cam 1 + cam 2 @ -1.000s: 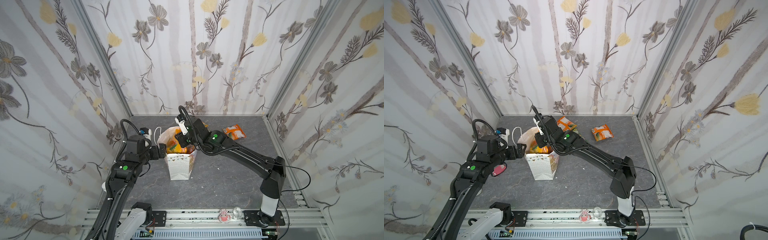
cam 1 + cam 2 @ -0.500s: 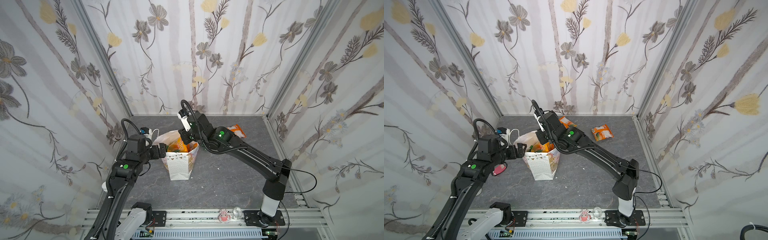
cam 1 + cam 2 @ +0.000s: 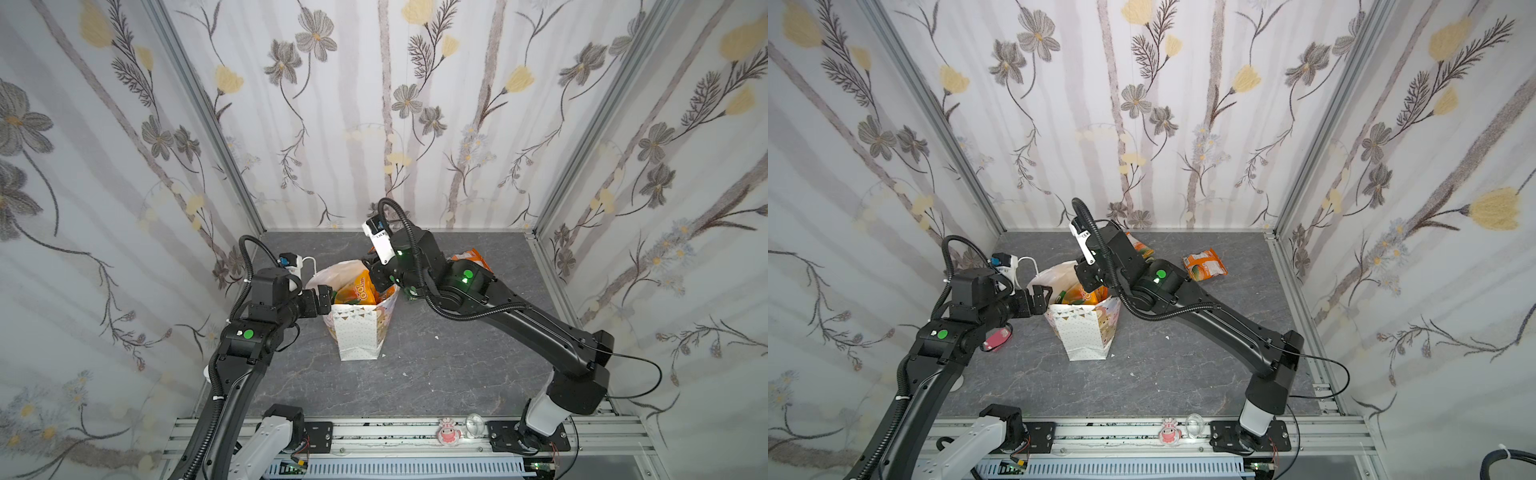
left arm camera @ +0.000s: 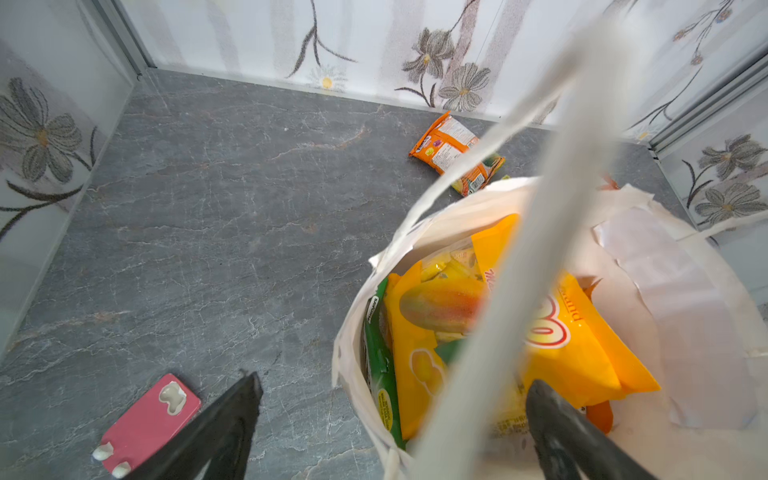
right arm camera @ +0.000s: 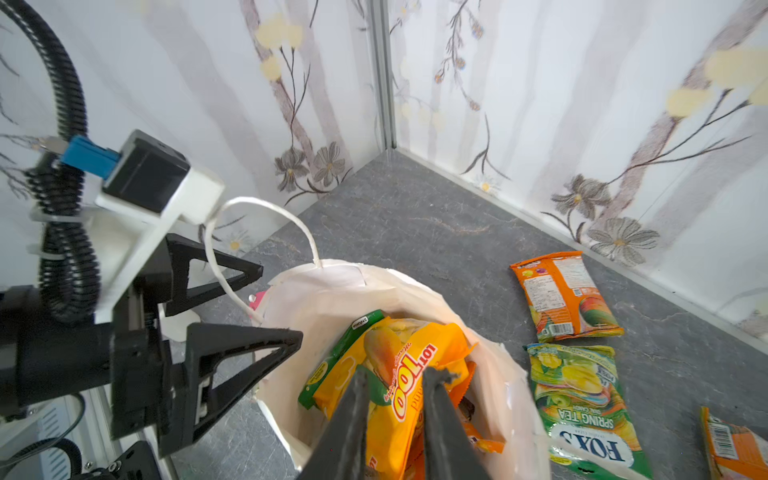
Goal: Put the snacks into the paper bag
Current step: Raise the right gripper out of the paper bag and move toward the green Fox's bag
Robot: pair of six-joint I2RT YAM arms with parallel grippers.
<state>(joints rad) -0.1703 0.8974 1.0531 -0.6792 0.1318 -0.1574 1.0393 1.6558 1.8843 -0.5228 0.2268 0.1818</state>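
We catalogued two arms, the left arm [image 3: 232, 365] and right arm [image 3: 540, 328]: matte black angular links, one round green light [image 3: 248, 333] on each, and white base segments [image 3: 540, 415] on black mounting plates [image 3: 498, 432]. Black corrugated conduit [image 5: 70, 270] looped at the wrists. A white camera bracket [image 5: 133, 249] bore a blue connector [image 5: 89, 157]. The end effector fingers [image 5: 249, 334] were black, triangular, open-framed.

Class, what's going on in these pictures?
Snacks are being packed into a white paper bag. The left gripper, jaws wide open, sits at the bag's rim. The right gripper hangs over the yellow mango packet inside; whether it pinches it is unclear. Outside on the table lie two orange packets and a green FOX'S packet.
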